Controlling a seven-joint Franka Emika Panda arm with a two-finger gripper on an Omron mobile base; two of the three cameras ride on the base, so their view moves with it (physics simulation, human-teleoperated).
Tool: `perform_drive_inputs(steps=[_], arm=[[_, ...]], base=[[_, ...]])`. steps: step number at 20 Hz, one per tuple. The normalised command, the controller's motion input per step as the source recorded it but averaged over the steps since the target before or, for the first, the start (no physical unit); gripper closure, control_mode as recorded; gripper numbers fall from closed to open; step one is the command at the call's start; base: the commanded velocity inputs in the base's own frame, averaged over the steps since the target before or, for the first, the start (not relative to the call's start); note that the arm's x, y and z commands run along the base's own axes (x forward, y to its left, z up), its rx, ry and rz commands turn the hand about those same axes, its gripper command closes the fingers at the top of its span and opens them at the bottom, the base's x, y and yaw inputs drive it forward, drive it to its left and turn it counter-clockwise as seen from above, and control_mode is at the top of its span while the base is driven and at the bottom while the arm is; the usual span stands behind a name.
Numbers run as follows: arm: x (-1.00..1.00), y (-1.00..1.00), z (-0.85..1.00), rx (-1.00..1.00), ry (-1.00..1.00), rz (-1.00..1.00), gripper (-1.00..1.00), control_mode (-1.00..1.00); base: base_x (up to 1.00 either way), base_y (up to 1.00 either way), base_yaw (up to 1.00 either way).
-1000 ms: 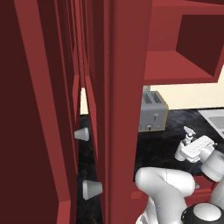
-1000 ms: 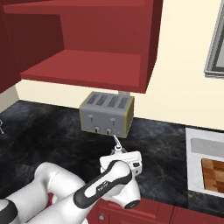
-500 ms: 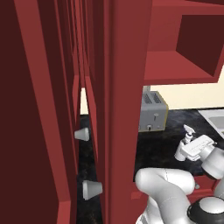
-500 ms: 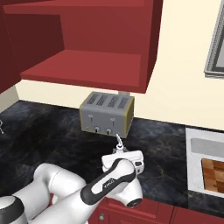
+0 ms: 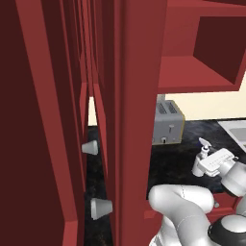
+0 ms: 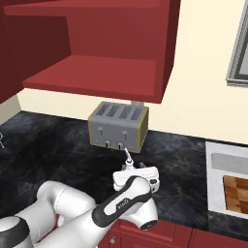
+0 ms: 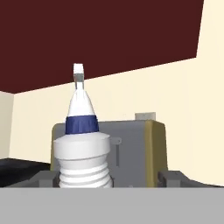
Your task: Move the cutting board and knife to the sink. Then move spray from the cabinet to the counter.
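Spray (image 7: 82, 144) stands upright on the counter (image 6: 58, 155), just in front of the toaster (image 6: 118, 126), nozzle up, blue collar showing below the white trigger. Gripper (image 7: 109, 179) sits low w/ the bottle between its fingertips (image 7: 43, 178); left tip looks right beside the ribbed base, right tip stands well off to the other side, so jaws are wide and not clamped on the bottle. From the right base view the hand hangs over the counter's front part, near side of the toaster, w/ the nozzle (image 6: 127, 156) poking up above the wrist toward the toaster. Left base view: same bottle (image 5: 203, 150) near side of the toaster (image 5: 168, 122), beside the white hand. Cabinet (image 6: 97, 48) w/ its open shelf hangs directly above the toaster. Sink (image 6: 227, 186) lies to the right of the toaster along the counter, w/ the cutting board (image 6: 237, 191) inside the basin; knife can't be made out. Red door (image 5: 129, 120) w/ two pale knobs blocks the left of the left base view, well left of the toaster.
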Motion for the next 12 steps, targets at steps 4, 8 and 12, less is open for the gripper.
perform_drive_inputs(steps=[4,8,12], arm=[[0.0,0.0,-0.15,0.0,0.0,-0.02,-1.0,-1.0],[0.0,0.0,-0.11,0.0,0.0,-0.02,-1.0,-1.0],[0.0,0.0,-0.05,0.0,0.0,-0.01,-1.0,-1.0]], base=[[0.0,0.0,0.0],[0.0,0.0,0.0],[0.0,0.0,0.0]])
